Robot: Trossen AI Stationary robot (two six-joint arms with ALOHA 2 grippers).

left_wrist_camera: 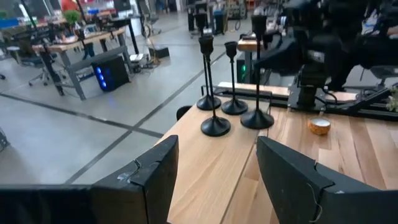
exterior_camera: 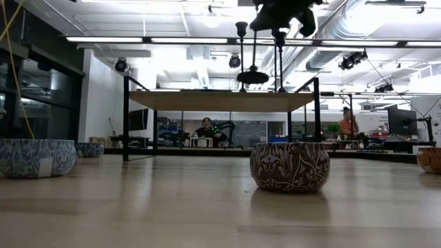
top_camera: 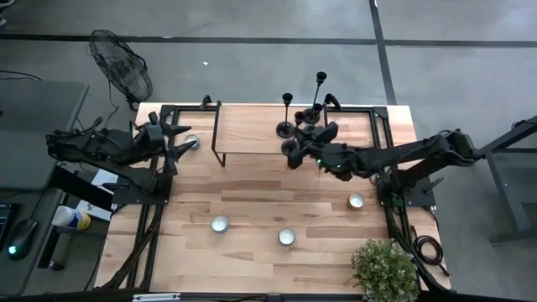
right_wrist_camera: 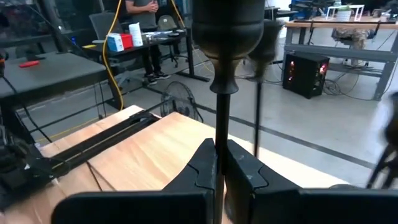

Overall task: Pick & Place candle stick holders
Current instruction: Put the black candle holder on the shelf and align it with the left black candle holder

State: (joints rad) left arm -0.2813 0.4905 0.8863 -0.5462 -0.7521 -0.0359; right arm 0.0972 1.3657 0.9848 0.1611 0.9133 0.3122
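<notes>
Atop the raised shelf (top_camera: 252, 130) on the counter (top_camera: 252, 210): right end effector (right_wrist_camera: 219, 163) clamped on a candle stick holder (right_wrist_camera: 221, 74) stem.
Beside that shelf's far right end, three other holders (left_wrist_camera: 233, 93) clustered, apparently upright; left end effector (left_wrist_camera: 214, 180) at the shelf's opposite end, partly open, holding nothing.

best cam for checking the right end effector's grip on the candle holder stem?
Right wrist view: both fingers close on the candle stick holder stem just below its cup. High view shows the right end effector from above, stem contact hidden. Low view catches only its underside at the frame top. Left wrist view shows it dark, beyond the holders.
</notes>
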